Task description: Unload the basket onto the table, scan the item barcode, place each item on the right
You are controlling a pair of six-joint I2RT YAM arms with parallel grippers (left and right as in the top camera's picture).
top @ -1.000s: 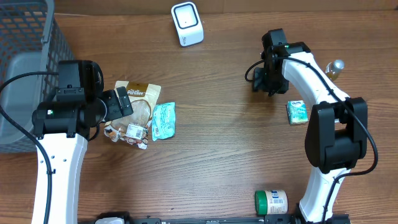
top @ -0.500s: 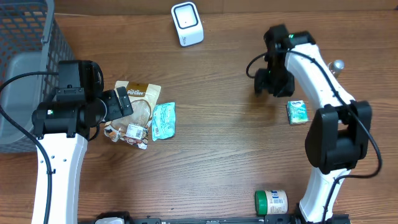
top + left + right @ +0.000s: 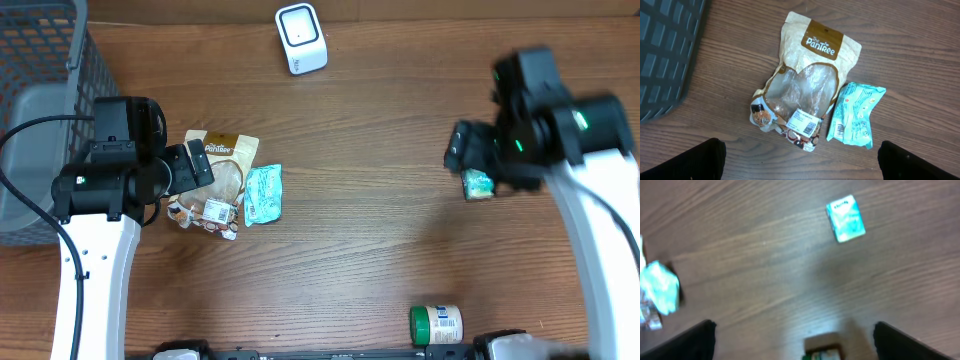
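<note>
Brown tabletop (image 3: 350,250) holds the white scanner (image 3: 301,38) at twelve o'clock. Our left gripper (image 3: 800,165) gapes wide and empty over the Pantree pouch (image 3: 805,85) at nine o'clock. Our right gripper (image 3: 795,340), equally spread, grips nothing, with the green box (image 3: 845,218) at its one o'clock.

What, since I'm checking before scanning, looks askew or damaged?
The green-lidded jar lies on its side near the front edge of the table; nothing looks spilled or damaged.
</note>
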